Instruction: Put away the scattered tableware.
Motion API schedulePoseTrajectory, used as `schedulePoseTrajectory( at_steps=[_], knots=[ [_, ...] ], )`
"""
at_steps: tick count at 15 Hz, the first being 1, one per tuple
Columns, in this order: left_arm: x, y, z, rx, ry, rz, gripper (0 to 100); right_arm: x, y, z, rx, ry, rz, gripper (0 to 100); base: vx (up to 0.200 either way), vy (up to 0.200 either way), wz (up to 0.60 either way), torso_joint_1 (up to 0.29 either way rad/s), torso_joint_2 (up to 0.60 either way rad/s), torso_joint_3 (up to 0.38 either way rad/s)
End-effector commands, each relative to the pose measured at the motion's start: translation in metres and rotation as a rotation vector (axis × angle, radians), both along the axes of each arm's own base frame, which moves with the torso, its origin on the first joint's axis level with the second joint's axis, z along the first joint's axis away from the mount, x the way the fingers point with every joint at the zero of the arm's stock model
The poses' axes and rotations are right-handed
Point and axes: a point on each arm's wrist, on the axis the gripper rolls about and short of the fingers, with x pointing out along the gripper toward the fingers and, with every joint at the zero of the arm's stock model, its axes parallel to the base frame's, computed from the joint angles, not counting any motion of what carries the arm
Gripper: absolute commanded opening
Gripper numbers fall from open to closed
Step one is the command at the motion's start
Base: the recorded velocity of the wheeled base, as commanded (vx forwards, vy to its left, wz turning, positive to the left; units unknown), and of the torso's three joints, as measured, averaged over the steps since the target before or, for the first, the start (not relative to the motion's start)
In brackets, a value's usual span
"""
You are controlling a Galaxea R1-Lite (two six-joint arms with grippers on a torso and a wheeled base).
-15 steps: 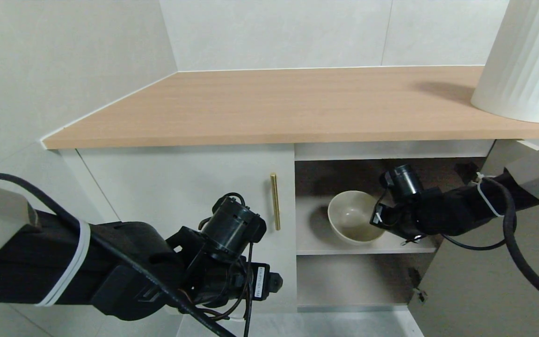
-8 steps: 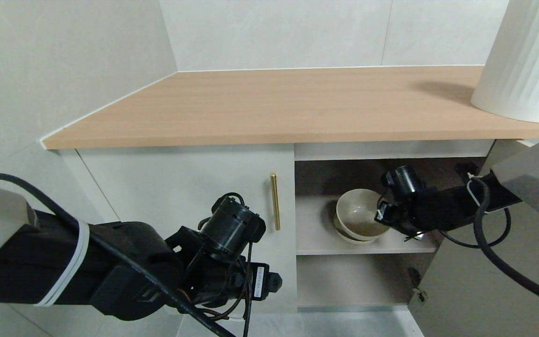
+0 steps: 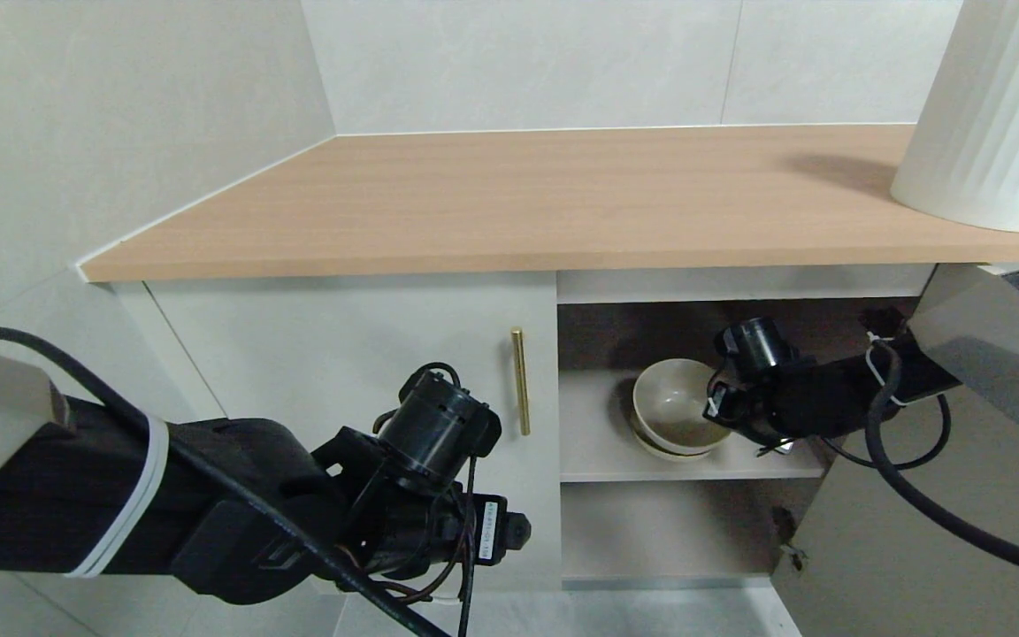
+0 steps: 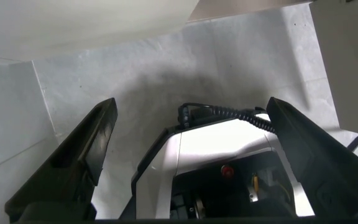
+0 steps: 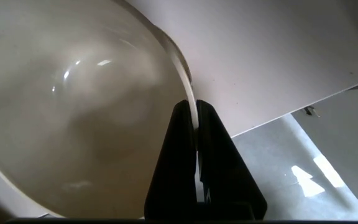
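A beige bowl (image 3: 670,409) sits tilted inside the open cabinet, on the middle shelf (image 3: 596,442), resting on another pale dish (image 3: 662,450) beneath it. My right gripper (image 3: 716,416) reaches into the cabinet and is shut on the bowl's right rim. In the right wrist view its dark fingers (image 5: 182,158) pinch the thin rim of the bowl (image 5: 73,124), one finger inside and one outside. My left gripper (image 4: 191,109) hangs low in front of the closed cabinet door, open, facing the floor with nothing between its fingers.
The left cabinet door is closed and has a brass handle (image 3: 519,380). The right door (image 3: 907,540) stands swung open beside my right arm. A white ribbed vase (image 3: 996,115) stands on the wooden countertop (image 3: 509,203). A lower shelf lies under the bowl's shelf.
My right gripper carried the bowl deeper into the cabinet and lowered it onto the dish on the shelf, then shifted slightly left. The left arm stayed put.
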Motion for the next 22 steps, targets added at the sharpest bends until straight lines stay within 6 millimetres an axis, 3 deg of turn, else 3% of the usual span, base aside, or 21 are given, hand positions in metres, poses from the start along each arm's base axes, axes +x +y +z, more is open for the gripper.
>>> schedulePoseTrajectory(
  at_steps=[1,4,5,10,14,17,18,20,22],
  knots=[
    [0.0,0.0,-0.001,0.002,0.002,0.001,100,0.0,0.001,-0.001,0.0,0.001,0.002,0,0.0,0.0,0.0,0.0,0.0,0.0],
    [0.0,0.0,-0.001,0.005,-0.001,0.003,100,0.0,0.002,-0.003,-0.002,0.006,0.005,0,0.0,0.0,0.0,0.0,0.0,0.0],
    [0.0,0.0,-0.001,0.005,-0.001,0.003,100,0.0,0.002,-0.004,-0.002,0.007,0.005,100,0.0,0.0,0.0,0.0,0.0,0.0],
    [0.001,0.001,0.001,0.001,-0.007,0.007,100,-0.006,0.003,0.003,0.008,0.012,0.026,100,0.0,0.0,0.0,0.0,0.0,0.0],
    [0.001,0.005,0.008,0.002,-0.04,0.03,100,-0.03,0.004,0.029,0.053,0.003,0.109,100,0.0,0.0,0.0,0.0,0.0,0.0],
    [-0.01,0.042,0.06,-0.042,-0.169,0.061,100,-0.088,0.019,0.06,0.018,0.065,0.37,100,0.0,0.0,0.0,0.0,0.0,0.0],
    [-0.015,0.048,0.069,-0.05,-0.186,0.065,100,-0.097,0.022,0.066,0.006,0.081,0.4,100,0.0,0.0,0.0,0.0,0.0,0.0],
    [-0.05,0.073,0.103,-0.09,-0.235,0.065,100,-0.144,0.022,0.107,-0.012,0.116,0.538,100,0.0,0.0,0.0,0.0,0.0,0.0],
    [-0.078,0.093,0.119,-0.147,-0.267,0.049,100,-0.183,0.002,0.138,0.022,0.106,0.598,100,0.0,0.0,0.0,0.0,0.0,0.0]
  ],
)
